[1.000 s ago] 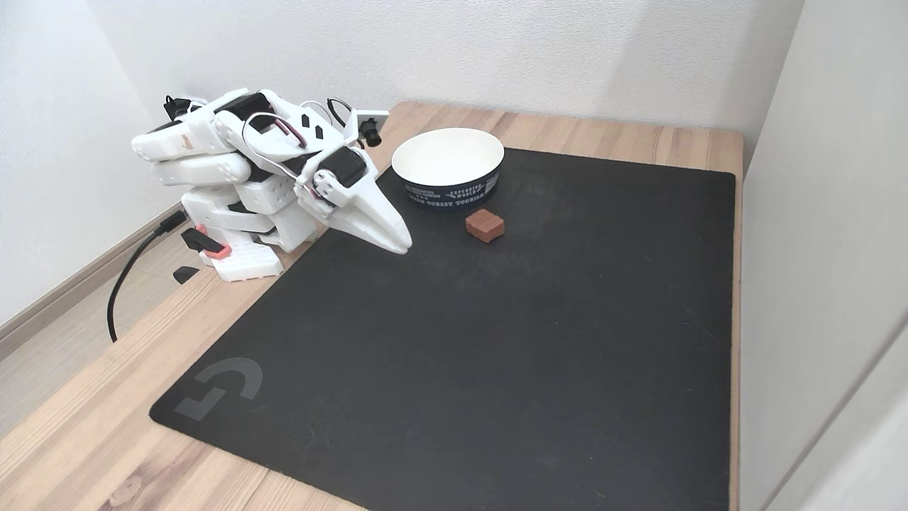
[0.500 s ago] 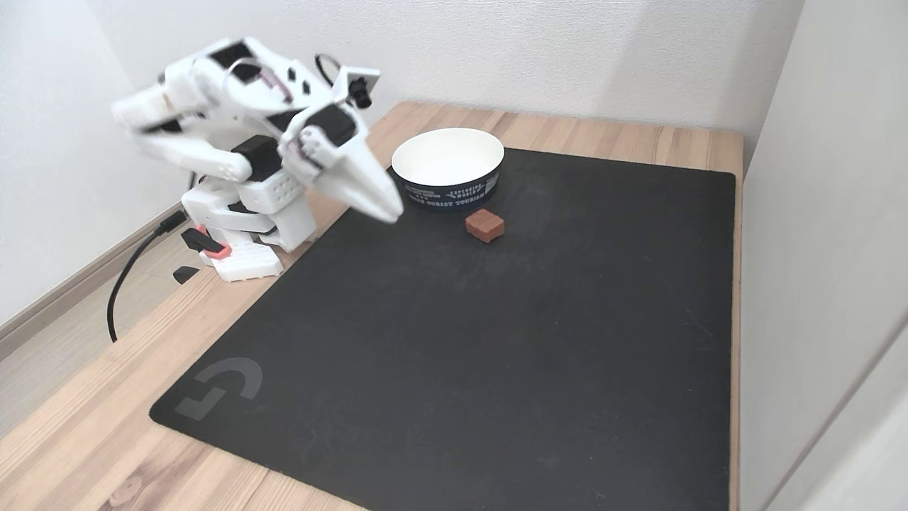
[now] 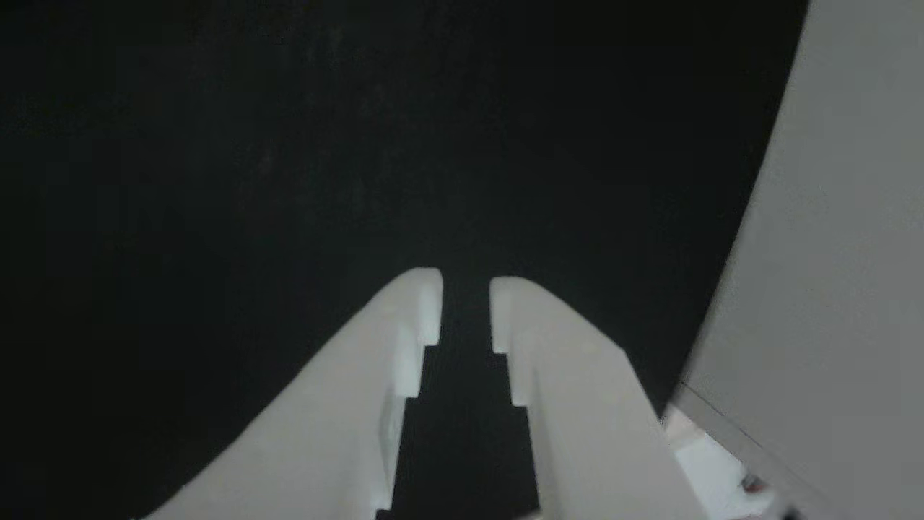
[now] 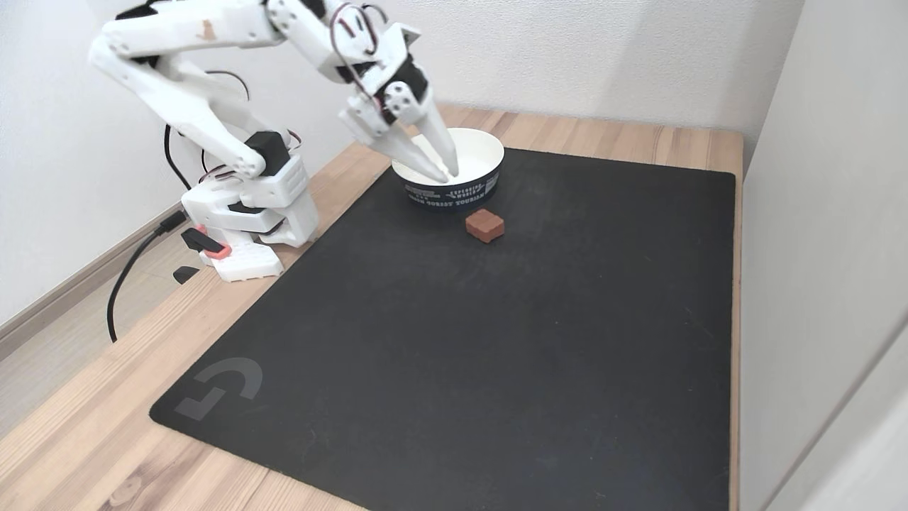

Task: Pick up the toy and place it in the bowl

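Fixed view is showing the gripper (image 4: 447, 174) hanging over the bowl (image 4: 489, 152), fingers parted by a narrow gap and carrying nothing, tips pointing down and to the right. The toy (image 4: 485, 225) is sitting on the black mat (image 4: 461, 355) just in front of the bowl, apart from it. It is lying below and slightly right of the tips, so I reckon the arm needs to reach forward and down.

A small dull-red toy (image 4: 485, 226) cube with mottled faces sits flat on the black mat (image 4: 496, 341), just in front of the upright round bowl (image 4: 475, 186), white inside with a dark printed band.
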Robot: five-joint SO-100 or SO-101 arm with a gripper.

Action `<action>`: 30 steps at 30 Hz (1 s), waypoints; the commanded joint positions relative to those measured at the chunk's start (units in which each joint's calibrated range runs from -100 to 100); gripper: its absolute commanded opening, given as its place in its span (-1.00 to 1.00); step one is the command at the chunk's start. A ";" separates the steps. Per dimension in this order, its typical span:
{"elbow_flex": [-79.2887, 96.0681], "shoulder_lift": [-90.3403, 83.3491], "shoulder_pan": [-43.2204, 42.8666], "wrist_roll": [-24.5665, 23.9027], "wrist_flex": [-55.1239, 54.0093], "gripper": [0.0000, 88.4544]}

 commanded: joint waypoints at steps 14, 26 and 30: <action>-18.61 23.67 -11.44 0.12 0.38 -0.95; -30.87 35.42 -11.11 0.17 7.41 -0.95; -30.87 36.51 -11.02 0.43 7.50 -0.95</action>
